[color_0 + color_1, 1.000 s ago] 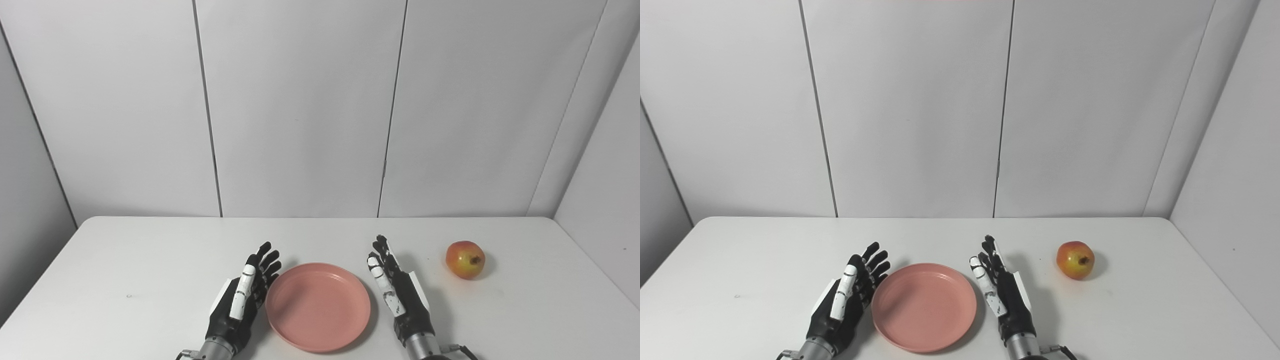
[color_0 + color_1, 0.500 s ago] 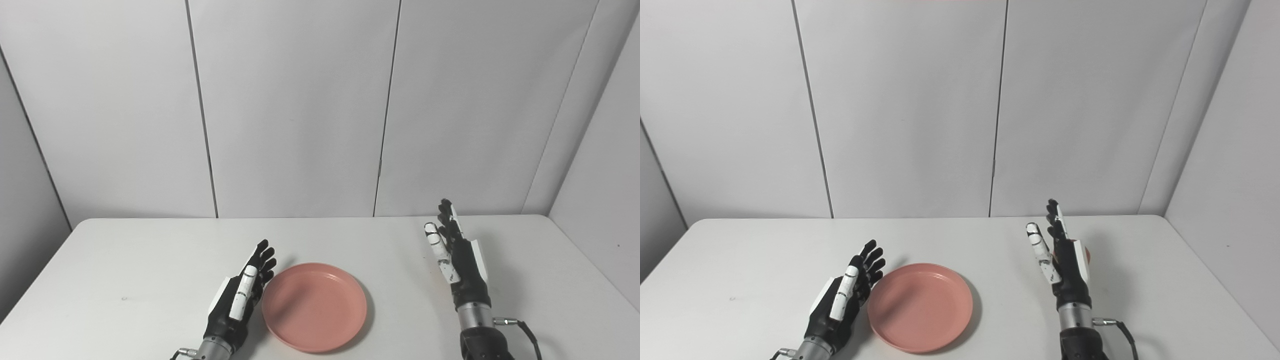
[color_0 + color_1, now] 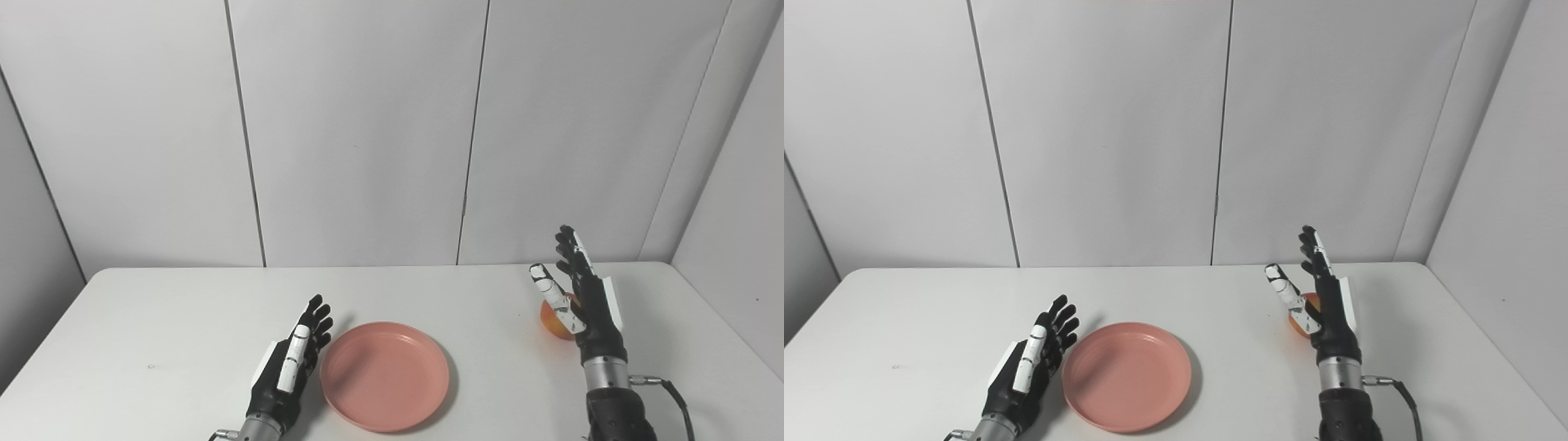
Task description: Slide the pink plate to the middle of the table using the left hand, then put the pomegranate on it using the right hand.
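The pink plate [image 3: 384, 376] lies on the white table [image 3: 153, 331] near the front, about mid-width. My left hand [image 3: 288, 367] rests open just left of the plate's rim, fingers pointing away from me. The pomegranate [image 3: 553, 318], red and yellow, sits to the right and is mostly hidden behind my right hand [image 3: 582, 300]. That hand is raised with fingers spread and thumb apart, open, directly in front of the fruit with its palm facing left. In the right eye view a strip of the pomegranate [image 3: 1304, 309] shows left of the right hand [image 3: 1326, 300].
Grey panel walls [image 3: 367, 122] close the back and both sides of the table. A cable [image 3: 670, 392] trails from the right forearm near the front right edge.
My right hand has moved farther right and up, and now stands at the pomegranate, covering most of it. The left hand has barely moved. The plate has not moved.
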